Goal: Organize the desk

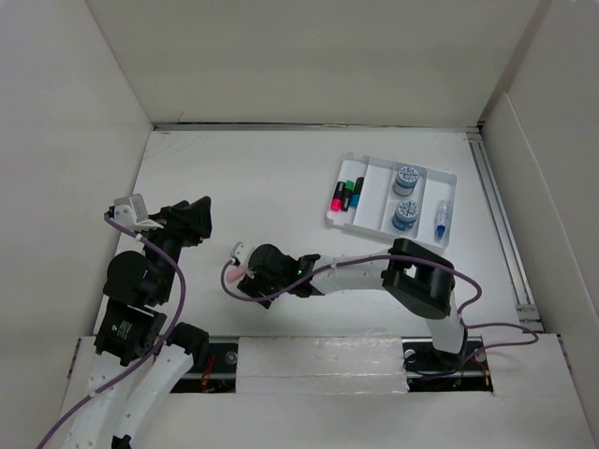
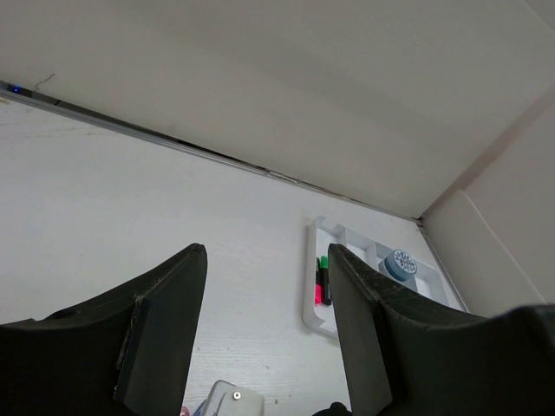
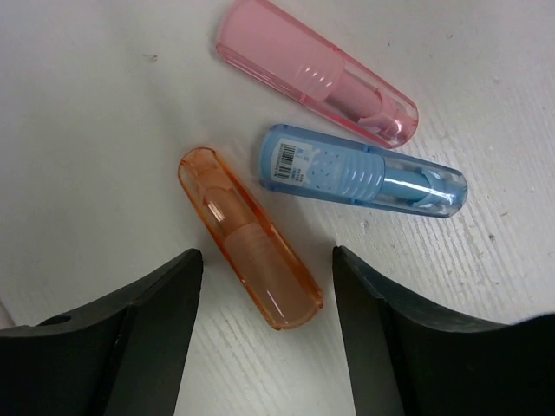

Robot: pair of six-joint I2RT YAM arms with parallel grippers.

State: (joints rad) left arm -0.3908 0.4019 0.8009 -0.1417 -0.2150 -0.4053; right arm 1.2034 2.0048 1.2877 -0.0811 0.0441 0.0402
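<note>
Three translucent capsule-shaped tubes lie on the white desk (image 1: 253, 178) under my right gripper (image 3: 264, 264): an orange one (image 3: 251, 238), a blue one (image 3: 360, 173) and a pink one (image 3: 316, 74). The right gripper is open, its jaws either side of the orange tube's near end, not touching it. In the top view the right gripper (image 1: 245, 271) sits left of centre, and a pink tube (image 1: 230, 277) shows beside it. My left gripper (image 1: 199, 217) is open and empty, held above the desk at the left; it also shows in the left wrist view (image 2: 264, 260).
A white compartment tray (image 1: 348, 220) at the back right holds pink and green markers (image 1: 343, 195), two blue round tins (image 1: 406, 195) and a blue tube (image 1: 442, 220). The tray also shows in the left wrist view (image 2: 325, 232). Tall off-white panels wall the desk.
</note>
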